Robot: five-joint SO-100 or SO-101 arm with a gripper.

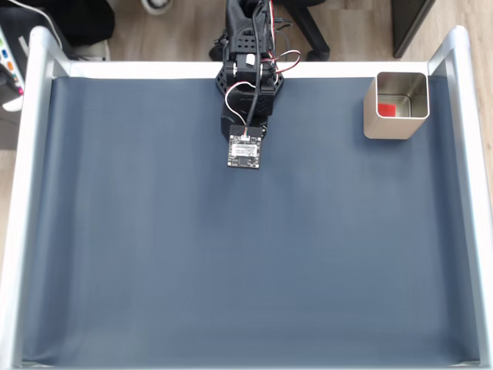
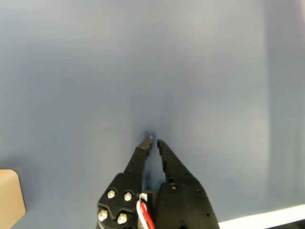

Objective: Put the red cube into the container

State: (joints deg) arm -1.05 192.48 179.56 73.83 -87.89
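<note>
The container (image 1: pixel 371 116), a square silver tin, stands at the back right of the dark blue mat in the fixed view. The red cube (image 1: pixel 387 109) lies inside it on the bottom. The black arm (image 1: pixel 248 69) is folded at the back middle, well to the left of the tin. In the wrist view my gripper (image 2: pixel 154 140) points at bare mat, its black fingertips almost touching and nothing between them.
White rails (image 1: pixel 467 193) frame the mat (image 1: pixel 231 254) on the left, right and back. A small circuit board (image 1: pixel 245 150) sits on the arm's wrist. A beige rounded corner (image 2: pixel 9 198) shows at the wrist view's lower left edge; it may be the tin.
</note>
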